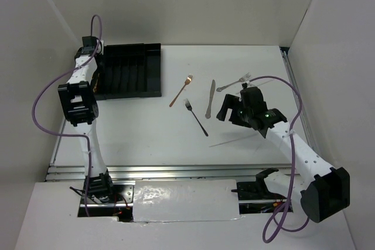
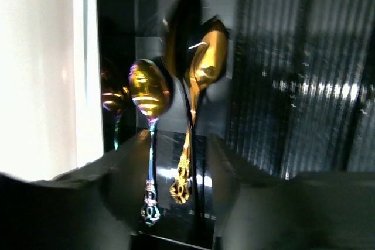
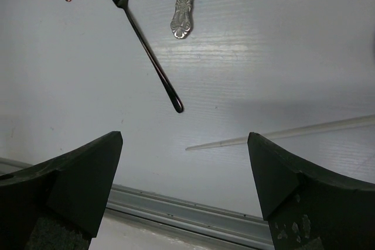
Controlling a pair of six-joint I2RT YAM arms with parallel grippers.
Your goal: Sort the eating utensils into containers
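The black tray (image 1: 132, 68) with its long slots, the containers, lies at the far left. My left gripper (image 1: 95, 51) hangs over its left end. In the left wrist view that gripper (image 2: 177, 140) is open above one slot. A gold spoon (image 2: 206, 65), an iridescent spoon (image 2: 149, 91) and a blurred black spoon (image 2: 184, 33) lie in the slot, and their handles run between the fingers. A copper fork (image 1: 181, 90), black fork (image 1: 196, 117), silver knife (image 1: 210, 99) and silver fork (image 1: 233, 82) lie on the table. My right gripper (image 3: 184, 150) is open and empty, near the black fork's (image 3: 146, 45) handle end.
A thin pale stick (image 3: 281, 133) lies on the table under the right gripper, and it also shows in the top view (image 1: 231, 141). A metal rail (image 3: 176, 209) runs along the table's near edge. White walls enclose the table at the back and on both sides.
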